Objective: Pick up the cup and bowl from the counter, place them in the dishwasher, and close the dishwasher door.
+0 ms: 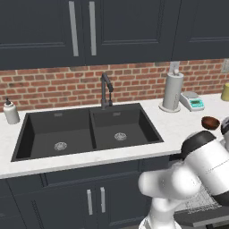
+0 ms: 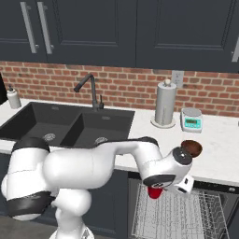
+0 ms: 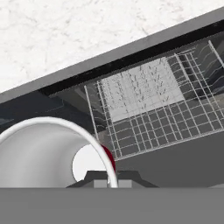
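My gripper (image 2: 157,188) hangs just in front of the counter (image 2: 219,156) edge, shut on the small red cup (image 2: 155,192), which dangles above the grey wire rack of the open dishwasher (image 2: 186,215). In the hand view the cup (image 3: 110,158) shows its white inside and a sliver of red wall at the gripper (image 3: 109,181), with the dishwasher (image 3: 144,109) rack beyond it. The dark-brown bowl (image 2: 192,148) sits on the counter just behind the hand; the left base view shows the bowl (image 1: 210,122) to the right of the sink. The dishwasher door is folded down open under the rack.
A black double sink (image 1: 85,132) with a faucet (image 1: 106,89) is set into the counter at left. A paper-towel roll (image 2: 165,105) and a white-and-teal scale (image 2: 191,120) stand by the brick wall. A soap bottle (image 1: 10,112) stands far left, a yellow container (image 1: 226,91) far right.
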Controlling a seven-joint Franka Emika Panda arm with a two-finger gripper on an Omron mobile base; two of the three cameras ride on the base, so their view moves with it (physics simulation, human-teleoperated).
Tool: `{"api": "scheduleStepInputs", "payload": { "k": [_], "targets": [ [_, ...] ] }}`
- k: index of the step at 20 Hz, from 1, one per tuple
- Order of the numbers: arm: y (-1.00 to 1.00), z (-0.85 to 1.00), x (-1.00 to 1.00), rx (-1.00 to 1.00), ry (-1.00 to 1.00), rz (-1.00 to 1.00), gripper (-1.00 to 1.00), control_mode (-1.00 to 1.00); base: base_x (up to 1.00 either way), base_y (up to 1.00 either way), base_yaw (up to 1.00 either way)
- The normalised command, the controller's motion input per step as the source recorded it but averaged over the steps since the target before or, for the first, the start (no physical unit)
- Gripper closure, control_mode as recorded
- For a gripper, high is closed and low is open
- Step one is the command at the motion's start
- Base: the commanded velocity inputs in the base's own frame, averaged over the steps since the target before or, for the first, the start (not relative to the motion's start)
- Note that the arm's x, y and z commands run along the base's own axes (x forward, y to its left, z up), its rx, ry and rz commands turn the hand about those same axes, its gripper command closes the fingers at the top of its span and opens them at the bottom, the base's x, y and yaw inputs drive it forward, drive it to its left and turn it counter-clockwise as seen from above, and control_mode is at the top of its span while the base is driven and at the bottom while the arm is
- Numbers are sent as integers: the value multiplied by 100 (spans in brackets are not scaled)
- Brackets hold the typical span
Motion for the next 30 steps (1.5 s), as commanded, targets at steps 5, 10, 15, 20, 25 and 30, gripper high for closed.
{"api": "scheduleStepInputs", "payload": {
  "k": [5,10,15,20,25,30],
  "targets": [
    [24,-14,-7,-13,0,16,100,-100,0,0,0],
    [8,-43,0,-9,2,7,100,-100,0,0,0],
    [0,-42,0,-1,0,1,100,-100,0,0,0],
    [0,-34,0,0,-1,0,100,-100,0,0,0],
    [0,-50,0,0,-3,0,100,-100,0,0,0],
    [-12,-26,0,0,-7,0,100,-100,0,0,0]
  ]
}}
